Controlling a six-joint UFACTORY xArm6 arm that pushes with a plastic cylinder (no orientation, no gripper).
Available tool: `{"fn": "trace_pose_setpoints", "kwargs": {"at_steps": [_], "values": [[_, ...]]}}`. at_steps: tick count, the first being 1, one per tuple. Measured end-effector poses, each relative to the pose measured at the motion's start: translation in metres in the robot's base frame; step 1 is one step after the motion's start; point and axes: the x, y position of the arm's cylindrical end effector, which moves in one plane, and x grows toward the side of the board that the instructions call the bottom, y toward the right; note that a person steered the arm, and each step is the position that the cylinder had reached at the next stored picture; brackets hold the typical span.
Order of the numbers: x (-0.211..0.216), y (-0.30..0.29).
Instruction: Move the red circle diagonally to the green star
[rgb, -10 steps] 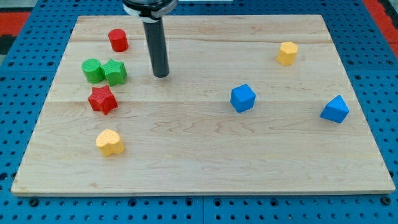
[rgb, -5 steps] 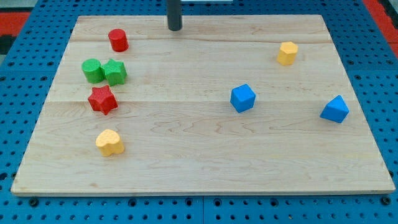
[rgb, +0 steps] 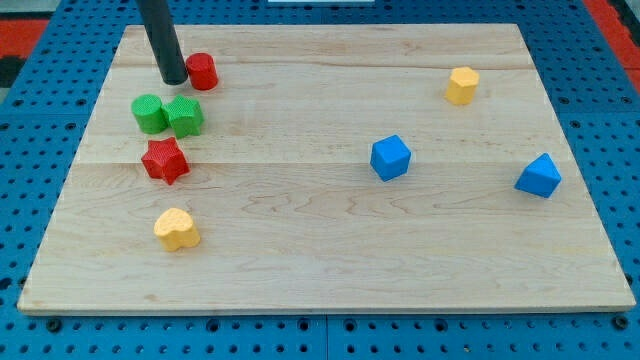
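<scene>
The red circle (rgb: 203, 71) sits near the board's top left. My tip (rgb: 173, 79) stands right against its left side. The green star (rgb: 185, 116) lies just below, touching a green circle (rgb: 150, 114) on its left. The red circle is above and slightly right of the green star, a small gap apart.
A red star (rgb: 165, 160) lies below the green pair and a yellow heart (rgb: 177, 229) further down. A blue cube (rgb: 390, 157) is at mid-board, a blue block (rgb: 539, 176) at the right, a yellow block (rgb: 462, 85) at top right. The wooden board (rgb: 330, 260) rests on a blue pegboard.
My tip went from mid-board up to the top edge, then came down on the red circle's left. The red circle has shifted a little to the right.
</scene>
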Motion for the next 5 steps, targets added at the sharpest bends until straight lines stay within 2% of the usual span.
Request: {"fn": "trace_pose_setpoints", "kwargs": {"at_steps": [1,2,3,4,5], "values": [[-0.030,-0.012],[0.015,0.041],[0.091,0.070],[0.064,0.056],[0.058,0.072]]}}
